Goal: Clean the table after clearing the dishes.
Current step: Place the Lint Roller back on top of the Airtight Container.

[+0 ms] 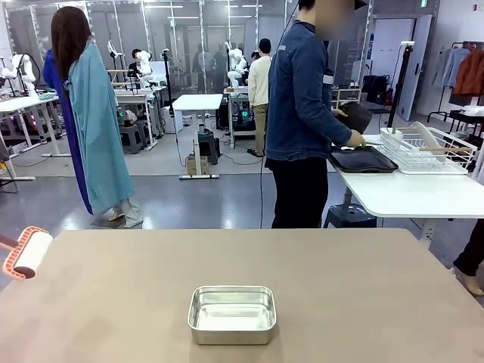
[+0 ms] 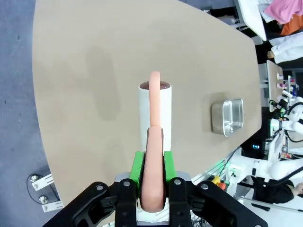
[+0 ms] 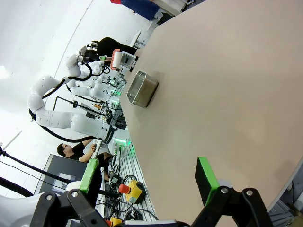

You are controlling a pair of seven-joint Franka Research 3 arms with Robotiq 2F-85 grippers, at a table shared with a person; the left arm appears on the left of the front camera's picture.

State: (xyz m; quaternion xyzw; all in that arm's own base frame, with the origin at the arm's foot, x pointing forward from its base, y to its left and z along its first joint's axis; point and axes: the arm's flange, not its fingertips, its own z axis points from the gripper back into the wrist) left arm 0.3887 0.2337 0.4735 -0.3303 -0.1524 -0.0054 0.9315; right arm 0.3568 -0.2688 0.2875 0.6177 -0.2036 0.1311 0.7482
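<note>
My left end effector [image 2: 151, 182] clamps the lint roller's [image 2: 155, 111] pink handle above the counter [image 1: 340, 287]. My right end effector [image 3: 149, 177] stands wide, empty. Steel pan [image 1: 231, 314] mid-counter.

Bright, even overhead light falls on the table [image 1: 340, 295], and the steel pan [image 1: 231, 314] throws only a faint shadow. The pan's floor shows soft glare. In the right wrist view the background beyond the pan [image 3: 142, 88] is blown out white. Both wrist views bend toward their edges.
</note>
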